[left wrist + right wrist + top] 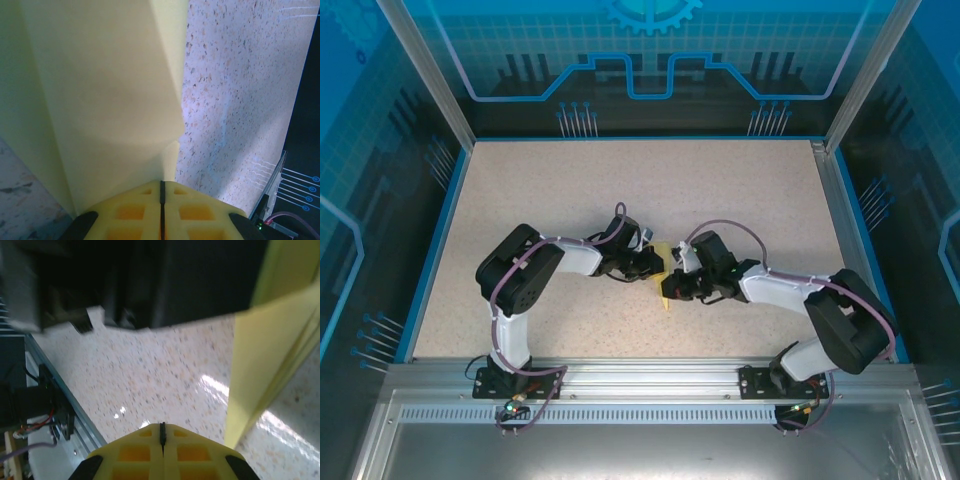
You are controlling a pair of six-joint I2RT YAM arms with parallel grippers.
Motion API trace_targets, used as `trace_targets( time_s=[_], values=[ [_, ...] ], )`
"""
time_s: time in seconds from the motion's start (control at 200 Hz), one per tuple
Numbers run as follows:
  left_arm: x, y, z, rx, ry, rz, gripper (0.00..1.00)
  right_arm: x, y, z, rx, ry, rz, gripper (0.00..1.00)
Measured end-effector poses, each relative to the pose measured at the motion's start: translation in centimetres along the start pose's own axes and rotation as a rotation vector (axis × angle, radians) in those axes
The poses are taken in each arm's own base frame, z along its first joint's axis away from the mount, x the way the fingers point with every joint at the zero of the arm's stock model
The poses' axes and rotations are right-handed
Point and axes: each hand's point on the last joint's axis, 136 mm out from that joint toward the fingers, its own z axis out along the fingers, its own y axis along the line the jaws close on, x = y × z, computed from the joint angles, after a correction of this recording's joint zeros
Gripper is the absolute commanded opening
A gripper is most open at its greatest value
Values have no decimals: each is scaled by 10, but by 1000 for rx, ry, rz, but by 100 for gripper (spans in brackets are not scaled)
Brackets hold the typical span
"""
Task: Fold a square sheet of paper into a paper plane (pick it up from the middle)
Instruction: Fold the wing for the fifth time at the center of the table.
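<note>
Top view: left pincer (652, 266) and right pincer (677, 283) seen tip to tip at bench (570, 190) centre, folded yellow paper (667, 297) between, tip toward 6 o'clock.
Left wrist: fingers (135, 212) pressed together, paper pinched at seam, rising toward 12 o'clock.
Right wrist: fingers (135, 452) pressed together; paper seen just beside, at 3 o'clock.

Bright even overhead light, white glare on the speckled table (215, 385), close-up yellow paper (110, 90) soft and blurred
</note>
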Motion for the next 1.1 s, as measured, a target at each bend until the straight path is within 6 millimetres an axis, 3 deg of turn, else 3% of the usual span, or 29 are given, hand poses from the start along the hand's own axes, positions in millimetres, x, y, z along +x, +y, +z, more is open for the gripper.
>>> trace_targets(
  time_s=[0.505,1.1],
  values=[
    [0,0,0,0,0,0,9,-18,-9,12,9,-84,116,4],
    [0,0,0,2,2,0,10,-13,-29,32,39,-48,171,3]
  ],
)
